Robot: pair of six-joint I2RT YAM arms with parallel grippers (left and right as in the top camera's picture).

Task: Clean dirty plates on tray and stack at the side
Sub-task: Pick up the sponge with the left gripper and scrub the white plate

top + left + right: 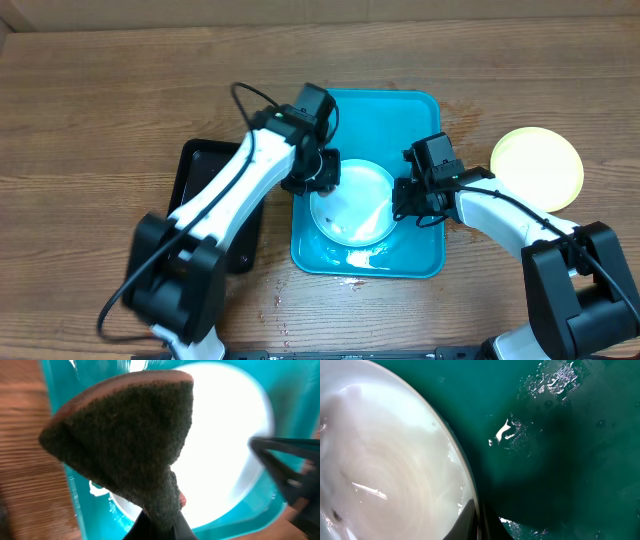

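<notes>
Sponge (125, 445) clenched in left gripper (320, 178) over white plate (352, 200) on tray (415, 110); right gripper (408, 200) pinches its rim.

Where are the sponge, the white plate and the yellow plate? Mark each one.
sponge (125, 440), left wrist view, middle of its dark face.
white plate (360, 205), overhead view, its bare centre.
yellow plate (537, 168), overhead view, its centre.

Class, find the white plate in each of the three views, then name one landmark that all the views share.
Overhead: the white plate lies mid-frame, in the turquoise tray.
Left wrist: it is the bright area at upper right, partly behind the sponge.
Right wrist: it fills the left half.
Shared landmark: the tray's wet turquoise surface beside the plate's rim.
</notes>
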